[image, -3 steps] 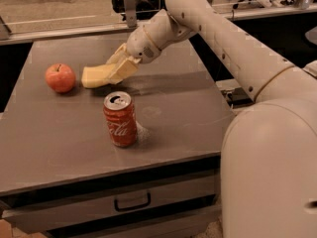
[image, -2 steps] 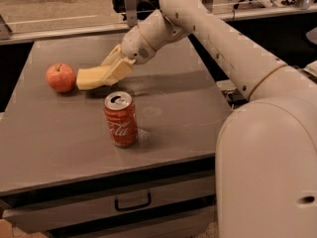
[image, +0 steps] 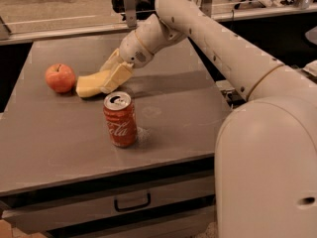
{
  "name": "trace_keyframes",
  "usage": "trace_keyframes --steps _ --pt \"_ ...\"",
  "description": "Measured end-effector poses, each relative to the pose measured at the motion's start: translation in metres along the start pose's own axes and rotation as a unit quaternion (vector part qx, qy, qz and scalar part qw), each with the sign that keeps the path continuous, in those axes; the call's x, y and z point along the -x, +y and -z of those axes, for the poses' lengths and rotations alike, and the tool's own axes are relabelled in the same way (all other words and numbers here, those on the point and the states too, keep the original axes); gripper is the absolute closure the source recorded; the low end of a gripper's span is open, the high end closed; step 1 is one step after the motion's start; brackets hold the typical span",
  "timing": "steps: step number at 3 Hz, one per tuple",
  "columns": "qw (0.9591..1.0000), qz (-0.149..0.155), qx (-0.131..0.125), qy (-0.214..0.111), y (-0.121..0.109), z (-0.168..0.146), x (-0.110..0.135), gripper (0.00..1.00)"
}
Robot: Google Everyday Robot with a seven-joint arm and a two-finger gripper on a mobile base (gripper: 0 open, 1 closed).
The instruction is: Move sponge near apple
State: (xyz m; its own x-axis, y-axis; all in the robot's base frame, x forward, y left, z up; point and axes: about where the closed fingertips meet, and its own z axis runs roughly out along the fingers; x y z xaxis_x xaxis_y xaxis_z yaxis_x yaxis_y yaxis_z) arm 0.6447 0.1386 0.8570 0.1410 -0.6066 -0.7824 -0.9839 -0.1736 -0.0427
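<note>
On the surface's [image: 59, 143] far left, the end effector [image: 105, 79] lets go of the sponge [image: 88, 86], just beside the apple [image: 60, 78]. I'd keep the release gentle, so the apple doesn't roll.

arm [image: 223, 48]: cream-white smooth shell, thick round tube segments | joints: rounded housings with thin tan seam rings, a few small dark dots | wrist [image: 141, 46]: bulbous, small grey patch | body shell [image: 267, 172]: big cream dome, one small dark hole low right | gripper [image: 103, 81]: pale yellow blocky fingers, at arm's tip by the sponge [image: 85, 86]
</note>
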Motion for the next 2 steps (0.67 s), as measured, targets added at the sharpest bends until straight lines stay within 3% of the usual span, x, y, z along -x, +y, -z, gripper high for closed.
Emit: trace_keyframes --steps 1,2 --pt "1.0 -0.001 -0.001 -0.002 -0.002 -0.001 0.0 0.0" --pt "0.9967 -0.05 -0.061 -0.019 -0.012 0.03 -0.016 0.0"
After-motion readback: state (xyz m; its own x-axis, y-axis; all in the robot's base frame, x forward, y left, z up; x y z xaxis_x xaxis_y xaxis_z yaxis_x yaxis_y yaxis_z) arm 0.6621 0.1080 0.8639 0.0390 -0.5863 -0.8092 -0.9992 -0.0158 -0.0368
